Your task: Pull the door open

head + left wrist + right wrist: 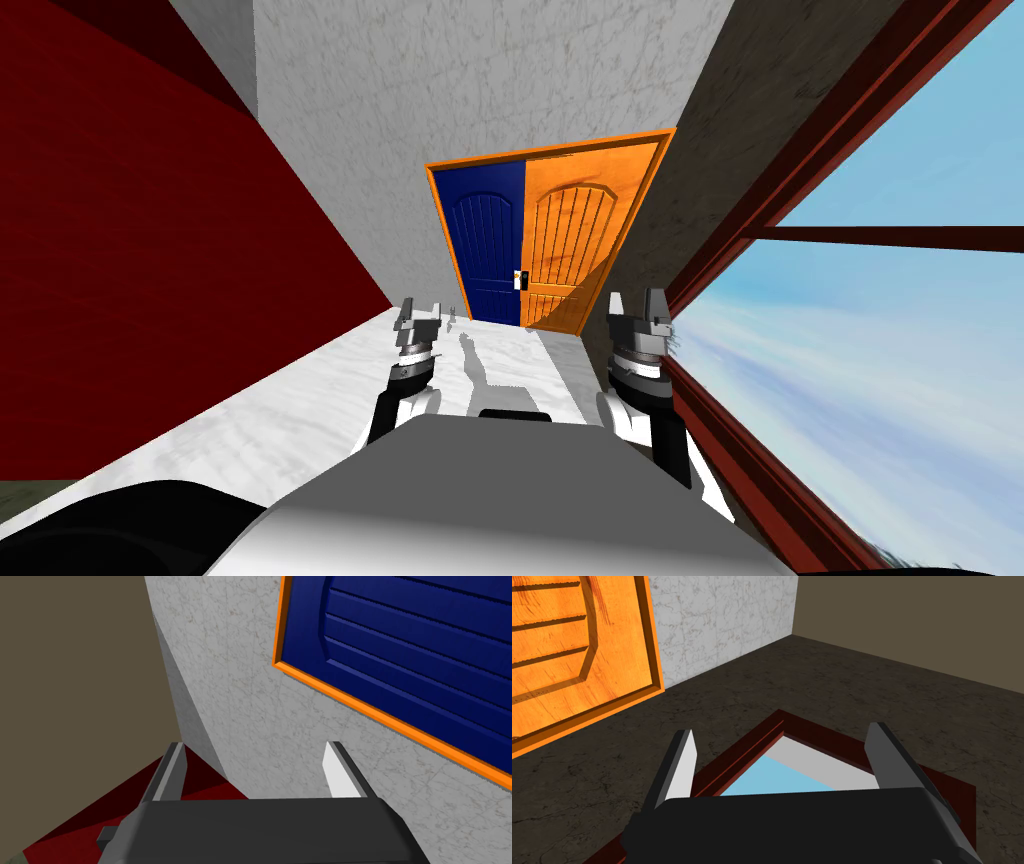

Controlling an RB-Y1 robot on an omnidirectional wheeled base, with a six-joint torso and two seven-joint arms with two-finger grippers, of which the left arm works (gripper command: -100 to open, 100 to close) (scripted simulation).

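The arched-panel door (560, 250), half blue, half orange wood, stands mid-frame, well beyond the left tool (421, 309) and right tool (636, 301). Both gape empty.

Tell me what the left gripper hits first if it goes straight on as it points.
Probably the grey marbled wall, just beside the door's orange frame, not the blue panel. The left gripper is open with nothing between it and the wall, though depth is unclear.

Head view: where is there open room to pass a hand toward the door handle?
The pale floor between the left gripper and right gripper runs bare to the handle where the blue leaf meets the orange leaf. Tighter on the right: that gripper sits close to the dark red window frame.
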